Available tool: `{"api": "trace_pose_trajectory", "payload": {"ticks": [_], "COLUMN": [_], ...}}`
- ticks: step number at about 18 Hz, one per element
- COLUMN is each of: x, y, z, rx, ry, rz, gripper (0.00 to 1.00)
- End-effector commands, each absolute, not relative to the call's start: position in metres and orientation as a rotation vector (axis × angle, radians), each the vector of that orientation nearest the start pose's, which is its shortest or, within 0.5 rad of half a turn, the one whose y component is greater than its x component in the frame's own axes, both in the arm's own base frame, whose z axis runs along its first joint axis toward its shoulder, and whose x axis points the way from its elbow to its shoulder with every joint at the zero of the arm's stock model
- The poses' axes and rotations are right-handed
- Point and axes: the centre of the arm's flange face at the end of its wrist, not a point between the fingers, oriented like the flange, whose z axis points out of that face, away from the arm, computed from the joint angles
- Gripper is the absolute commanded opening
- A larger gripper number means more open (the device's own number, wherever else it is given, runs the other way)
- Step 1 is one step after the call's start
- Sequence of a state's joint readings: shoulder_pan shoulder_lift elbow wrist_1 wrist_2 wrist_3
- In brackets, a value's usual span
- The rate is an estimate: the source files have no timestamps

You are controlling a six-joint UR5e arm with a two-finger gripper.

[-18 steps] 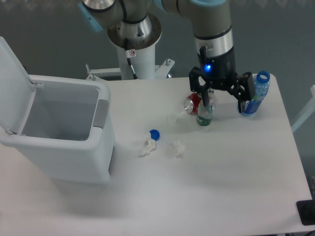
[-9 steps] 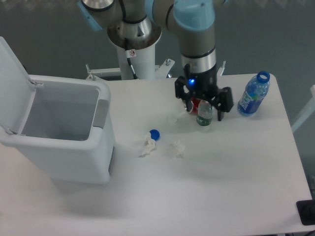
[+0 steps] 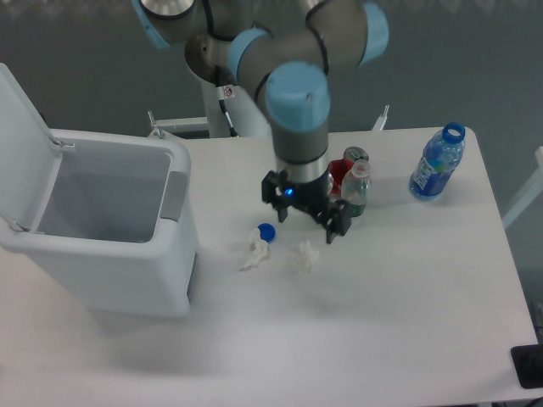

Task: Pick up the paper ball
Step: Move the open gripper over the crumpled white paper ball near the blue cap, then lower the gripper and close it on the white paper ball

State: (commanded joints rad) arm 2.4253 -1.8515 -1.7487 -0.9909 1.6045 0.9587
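Desk (image 3: pixel 399 305), white and broad, is carrying everything here. At its left side a white bin (image 3: pixel 102 225) is standing with its lid tipped up and open. The arm (image 3: pixel 297 102) is reaching down from the rear mount over the middle of the desk, and its gripper (image 3: pixel 307 222) is hanging there with the two black fingers spread wide and nothing between them. Near the right rear corner a blue plastic bottle (image 3: pixel 436 163) is standing upright with its cap on. Just right of the arm's wrist a small clear bottle (image 3: pixel 355 188) is standing upright, touching or nearly touching a red can (image 3: pixel 346 165) behind it. The paper ball (image 3: pixel 305 255) is lying on the desk just below the gripper, slightly toward the front, apart from the fingers. To its left another crumpled white scrap (image 3: pixel 254 253) is lying close by, and a blue bottle cap (image 3: pixel 266 231) is sitting just behind that scrap, beside the gripper's left-hand finger in the picture.
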Motion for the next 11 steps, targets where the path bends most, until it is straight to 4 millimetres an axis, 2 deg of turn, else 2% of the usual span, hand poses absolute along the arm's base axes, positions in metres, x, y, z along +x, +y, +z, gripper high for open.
{"api": "trace_pose_trajectory", "payload": {"ticks": [8,11], "x": [-0.336,-0.332], "y": [0.484,0.486], "z": [0.254,0.247], "rx": [-3.16,-3.189], "ry": [0.209,0.231], "rz": [0.046,0.057], "gripper": [1.0,1.0]}}
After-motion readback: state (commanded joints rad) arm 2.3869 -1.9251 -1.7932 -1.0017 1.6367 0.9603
